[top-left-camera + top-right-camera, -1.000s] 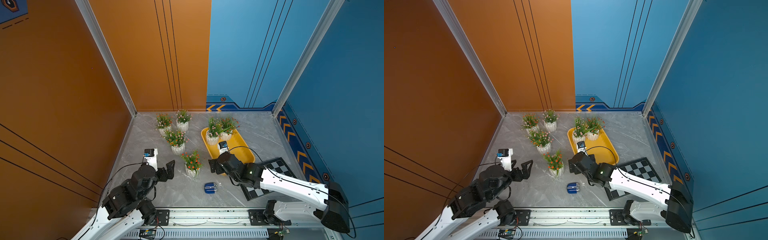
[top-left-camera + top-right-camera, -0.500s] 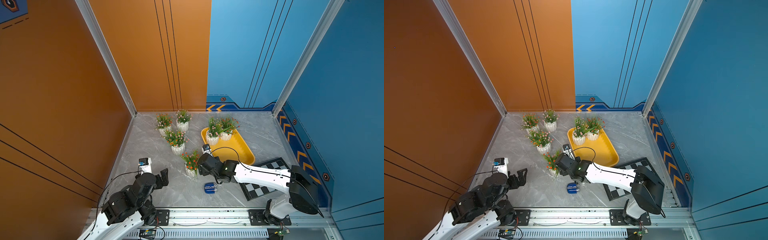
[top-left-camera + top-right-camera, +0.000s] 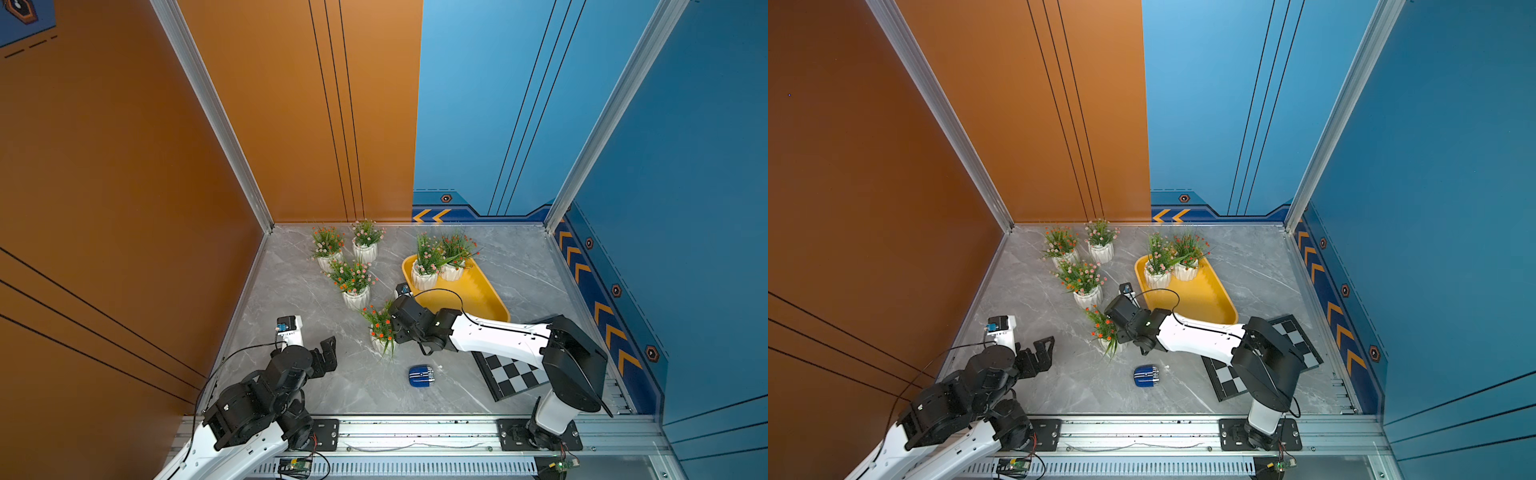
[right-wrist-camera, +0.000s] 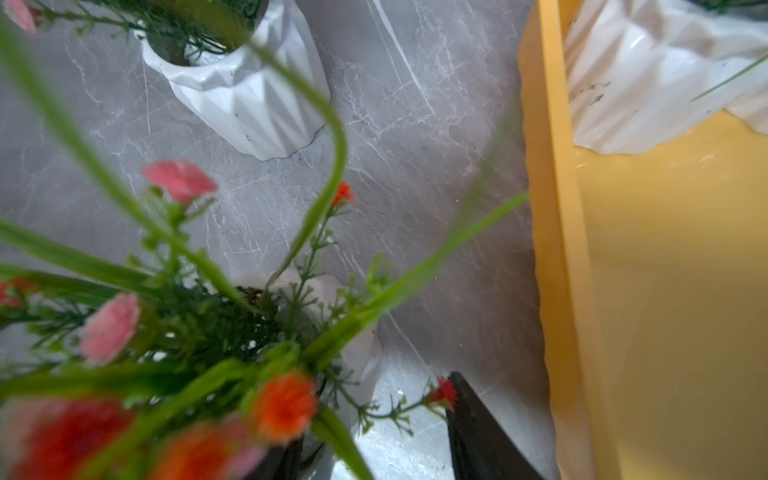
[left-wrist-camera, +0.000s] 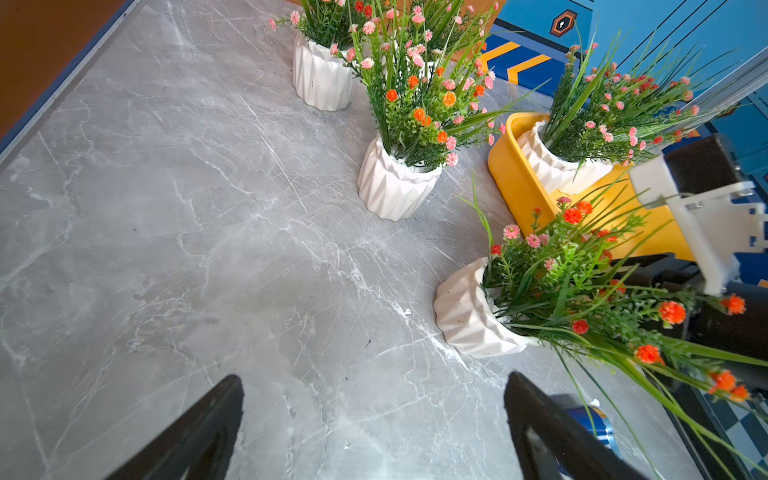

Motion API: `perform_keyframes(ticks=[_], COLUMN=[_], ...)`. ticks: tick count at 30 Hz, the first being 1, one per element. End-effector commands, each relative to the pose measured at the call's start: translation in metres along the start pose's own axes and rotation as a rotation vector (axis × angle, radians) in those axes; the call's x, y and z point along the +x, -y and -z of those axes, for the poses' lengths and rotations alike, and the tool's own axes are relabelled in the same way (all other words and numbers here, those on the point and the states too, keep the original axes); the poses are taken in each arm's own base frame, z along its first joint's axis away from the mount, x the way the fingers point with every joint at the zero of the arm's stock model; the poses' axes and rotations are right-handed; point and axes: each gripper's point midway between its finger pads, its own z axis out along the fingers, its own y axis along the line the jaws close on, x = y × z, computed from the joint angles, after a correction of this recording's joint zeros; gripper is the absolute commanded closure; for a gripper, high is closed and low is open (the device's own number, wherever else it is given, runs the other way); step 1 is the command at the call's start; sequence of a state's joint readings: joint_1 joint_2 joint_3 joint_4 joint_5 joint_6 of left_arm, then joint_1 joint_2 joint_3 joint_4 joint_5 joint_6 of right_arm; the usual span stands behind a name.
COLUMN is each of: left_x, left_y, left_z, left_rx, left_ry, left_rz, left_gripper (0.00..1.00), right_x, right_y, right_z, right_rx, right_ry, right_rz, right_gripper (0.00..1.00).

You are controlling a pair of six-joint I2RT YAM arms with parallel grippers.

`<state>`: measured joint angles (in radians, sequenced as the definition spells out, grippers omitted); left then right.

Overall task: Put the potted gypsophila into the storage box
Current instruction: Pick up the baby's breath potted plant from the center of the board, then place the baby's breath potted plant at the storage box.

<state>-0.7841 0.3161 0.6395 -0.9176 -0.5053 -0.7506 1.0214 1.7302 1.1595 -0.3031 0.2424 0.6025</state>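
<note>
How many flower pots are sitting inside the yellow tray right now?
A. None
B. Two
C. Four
B: one pot and a second pot stand side by side at the far end of the tray.

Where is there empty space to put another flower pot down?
The near half of the yellow storage box is bare; two pots fill its far end. The grey floor between the left claw and the orange wall is open too. It's crowded around the pot at the right claw.
</note>
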Motion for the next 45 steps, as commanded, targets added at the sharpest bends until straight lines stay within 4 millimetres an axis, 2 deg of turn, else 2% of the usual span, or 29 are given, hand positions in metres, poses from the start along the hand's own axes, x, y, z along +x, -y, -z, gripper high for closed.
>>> perform_keyframes(ticks=[1,8,18,22,31,34,39,45], left_x=[0.001,0.000,0.000,0.001,-0.008,-0.012,-0.021,-0.035], left_y=[-0.003,-0.003,-0.003,-0.001,0.012,0.026,0.069,0.131], left_z=[0.002,0.003,0.004,0.004,0.008,0.006,-0.002,-0.015], left_rx=[-0.007,-0.003,0.003,0.012,0.045,0.076,0.191,0.326], left_ry=[-0.002,0.003,0.005,-0.002,-0.021,-0.036,-0.067,-0.096], left_rz=[-0.003,-0.008,-0.004,-0.005,-0.029,-0.052,-0.096,-0.180], left_gripper=[0.01,0.01,0.01,0.02,0.02,0.02,0.02,0.00], right_x=[0.002,0.012,0.010,-0.002,-0.045,-0.057,-0.075,-0.086], right_y=[-0.004,-0.003,-0.006,-0.009,-0.007,-0.001,0.017,0.066], right_z=[-0.004,-0.017,-0.013,0.001,0.054,0.070,0.101,0.124], right_rx=[-0.011,0.024,0.017,-0.002,-0.033,-0.032,-0.024,0.037], right_ry=[-0.026,-0.082,-0.075,-0.044,0.100,0.141,0.208,0.232], right_rz=[0.004,0.035,0.052,0.052,0.051,0.041,0.023,-0.044], right_gripper=[0.48,0.64,0.85,0.89,0.99,0.98,0.97,0.95])
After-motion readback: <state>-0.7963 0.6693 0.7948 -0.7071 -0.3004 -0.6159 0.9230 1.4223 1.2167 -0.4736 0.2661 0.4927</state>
